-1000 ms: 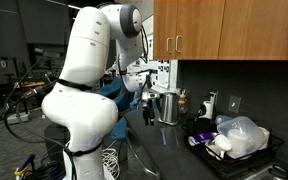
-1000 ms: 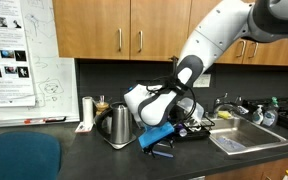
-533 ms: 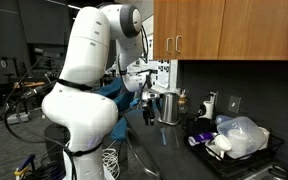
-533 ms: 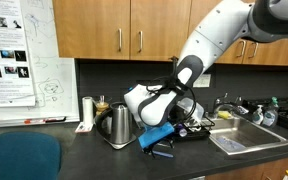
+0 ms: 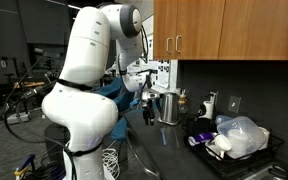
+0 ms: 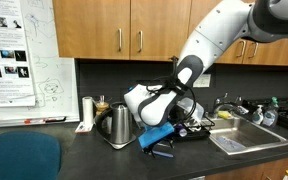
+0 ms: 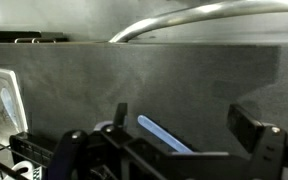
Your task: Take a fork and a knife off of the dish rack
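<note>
White poster's (image 6: 6, 55) print, far from dish rack (image 5: 254, 160), unreadable.

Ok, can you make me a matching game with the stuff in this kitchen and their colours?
Things:
1. dish rack
2. kettle
3. chair
4. cupboards

Colours:
A. brown wood
B. black
C. blue-green
D. shiny silver

Right pairs: 1-B, 2-D, 3-C, 4-A
</note>
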